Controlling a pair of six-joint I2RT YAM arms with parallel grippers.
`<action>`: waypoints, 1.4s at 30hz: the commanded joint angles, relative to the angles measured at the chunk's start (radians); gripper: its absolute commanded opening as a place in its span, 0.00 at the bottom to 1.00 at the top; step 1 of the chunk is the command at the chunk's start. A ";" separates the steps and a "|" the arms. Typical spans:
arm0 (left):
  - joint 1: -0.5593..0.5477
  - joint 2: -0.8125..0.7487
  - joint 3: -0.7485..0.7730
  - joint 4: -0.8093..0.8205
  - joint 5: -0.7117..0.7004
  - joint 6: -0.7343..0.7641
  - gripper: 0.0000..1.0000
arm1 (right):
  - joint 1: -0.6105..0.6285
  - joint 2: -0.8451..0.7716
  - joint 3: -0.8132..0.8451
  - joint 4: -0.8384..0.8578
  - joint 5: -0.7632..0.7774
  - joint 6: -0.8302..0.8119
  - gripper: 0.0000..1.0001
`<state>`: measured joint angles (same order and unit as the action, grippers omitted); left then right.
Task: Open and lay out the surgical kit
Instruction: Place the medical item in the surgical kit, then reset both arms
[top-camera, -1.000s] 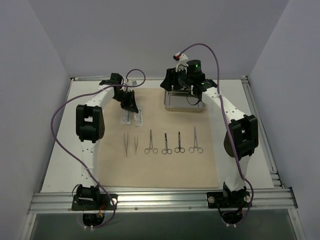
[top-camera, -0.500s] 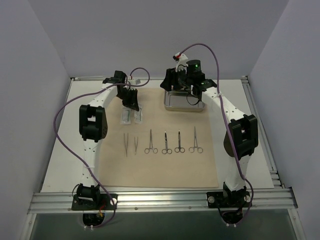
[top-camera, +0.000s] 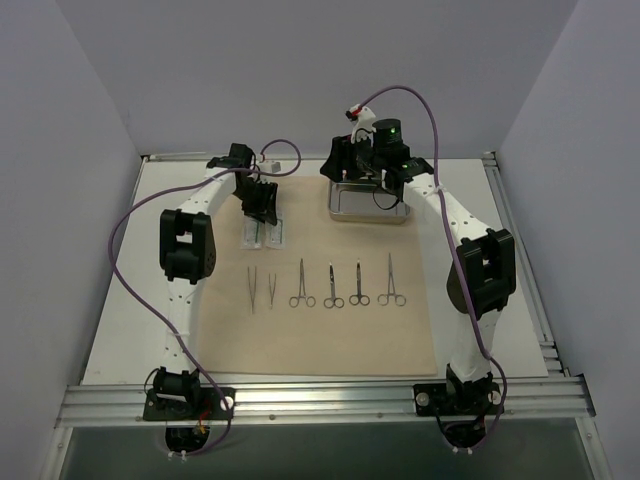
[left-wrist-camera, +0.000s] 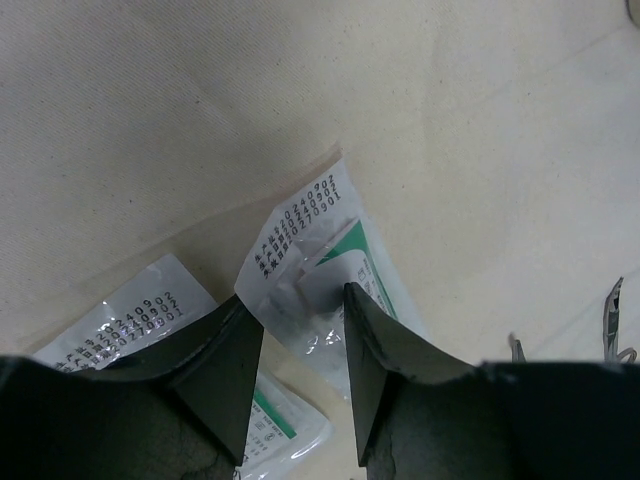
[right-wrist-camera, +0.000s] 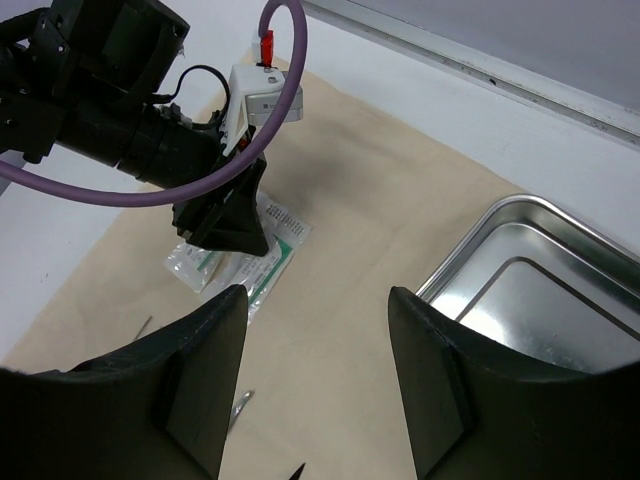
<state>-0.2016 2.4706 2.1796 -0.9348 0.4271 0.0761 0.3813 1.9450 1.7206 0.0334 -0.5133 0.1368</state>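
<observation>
The surgical kit lies opened. Its beige cloth wrap (top-camera: 320, 330) is spread flat on the white tabletop (top-camera: 520, 340). On it, two tweezers (top-camera: 252, 290) and four slim scissor-handled clamps (top-camera: 332, 287) form a neat row, handles toward the arm bases, well apart from both hands. Two white packets (top-camera: 263, 233) with green print and black numerals lie side by side, on the cloth near its far edge.

The left hand (left-wrist-camera: 300, 370) hangs low over them, fingers (left-wrist-camera: 215, 370) spread. One packet (left-wrist-camera: 320, 270) lies flat directly beneath the gap, and the other packet (left-wrist-camera: 150, 310) lies just outside the left finger.

The right hand (right-wrist-camera: 315, 370) is spread wide, pinching nothing, above bare cloth. The shiny rectangular steel tray (top-camera: 350, 207) sits just beside it.
</observation>
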 joint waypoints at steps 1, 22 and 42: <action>-0.001 -0.050 0.042 -0.025 -0.025 0.033 0.47 | 0.005 0.003 0.048 0.010 -0.004 -0.008 0.54; -0.007 -0.168 0.115 -0.064 -0.085 0.054 0.69 | -0.068 -0.041 0.048 -0.030 0.139 -0.026 1.00; 0.313 -0.579 -0.124 -0.007 -0.545 -0.030 0.76 | -0.489 -0.083 0.008 -0.282 0.354 -0.031 1.00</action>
<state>0.0166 1.9884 2.1094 -0.9386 0.0120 0.0387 -0.1284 1.9331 1.7252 -0.2131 -0.1970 0.1516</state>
